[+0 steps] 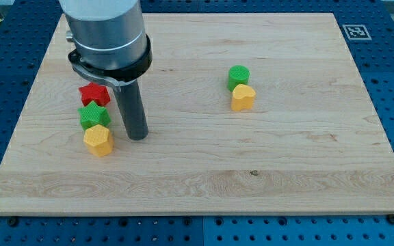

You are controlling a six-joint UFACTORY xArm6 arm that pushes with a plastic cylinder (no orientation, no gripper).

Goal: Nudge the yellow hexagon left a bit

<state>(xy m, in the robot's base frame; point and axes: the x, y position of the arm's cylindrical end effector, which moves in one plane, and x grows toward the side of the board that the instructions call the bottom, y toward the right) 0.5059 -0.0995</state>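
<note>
A: Nearest the camera sits the yellow hexagon (98, 140), low on the wooden board (252, 184) toward the view's left. Taking that hexagon as the landmark, what surrounds it?

B: Touching it on the side toward the view's top is a green star (94, 114), and beyond that, still toward the top, a red star (94, 93), so the three form a short column. Well apart toward the view's right are a yellow heart-like block (243, 98) and a green cylinder (238, 75), touching each other.

A: And the arm?

B: It carries no pincer at all, so nothing can open, close or hold; it ends in a dark rod. The tip (137, 137) rests just beside the hexagon on the view's right, with a narrow gap between them as far as can be judged.

A: So it looks well placed for a leftward nudge.

B: It appears so. The push should probably run straight toward the view's left, meeting the hexagon's right face near its middle. Striking nearer the top edge would likely spin it or drag the green star along, since those two touch.

A: How far?

B: The task asks only for a bit, so a short, slow stroke seems right, stopping well before the board's left edge.
</note>
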